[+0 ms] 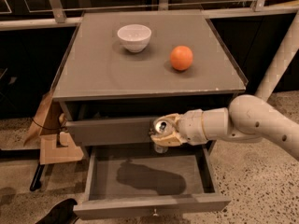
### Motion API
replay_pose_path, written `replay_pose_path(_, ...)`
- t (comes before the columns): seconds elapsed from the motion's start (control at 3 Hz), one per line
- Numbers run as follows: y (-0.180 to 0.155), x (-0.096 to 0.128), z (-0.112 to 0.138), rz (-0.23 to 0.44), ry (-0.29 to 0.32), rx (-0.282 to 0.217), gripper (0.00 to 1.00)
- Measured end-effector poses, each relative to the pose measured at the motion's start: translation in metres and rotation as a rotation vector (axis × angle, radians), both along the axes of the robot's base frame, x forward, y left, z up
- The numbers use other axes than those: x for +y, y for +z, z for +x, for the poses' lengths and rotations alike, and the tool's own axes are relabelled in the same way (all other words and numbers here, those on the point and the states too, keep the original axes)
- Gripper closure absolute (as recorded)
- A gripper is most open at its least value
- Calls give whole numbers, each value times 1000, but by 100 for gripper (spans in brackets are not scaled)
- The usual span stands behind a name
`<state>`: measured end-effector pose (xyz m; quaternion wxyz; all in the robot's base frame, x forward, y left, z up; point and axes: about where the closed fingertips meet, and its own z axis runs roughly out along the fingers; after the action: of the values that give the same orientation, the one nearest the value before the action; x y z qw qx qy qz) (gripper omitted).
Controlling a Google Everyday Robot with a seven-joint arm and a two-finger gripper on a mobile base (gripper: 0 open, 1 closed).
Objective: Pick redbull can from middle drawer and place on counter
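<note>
My gripper (162, 130) is shut on the redbull can (162, 126), whose shiny silver top faces the camera. It holds the can in the air in front of the cabinet, above the back of the open middle drawer (149, 206) and below the edge of the counter (107, 71). The can's lower part shows beneath the fingers (168, 141). The drawer is pulled far out and holds only the arm's shadow. My white arm reaches in from the right.
A white bowl (134, 36) and an orange (181, 58) stand on the counter. The top drawer (110, 130) is shut behind the can. A cardboard box (51, 141) lies left of the cabinet. A white pole (280, 59) slants at the right.
</note>
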<state>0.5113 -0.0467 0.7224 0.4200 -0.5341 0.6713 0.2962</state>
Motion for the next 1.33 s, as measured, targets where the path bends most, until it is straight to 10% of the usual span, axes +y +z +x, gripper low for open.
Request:
replay_pose_path(0.67, 153, 9, -15, 27, -49, -13, 100)
replay_pose_path(1.33, 184, 20, 9, 36, -74, 32, 100)
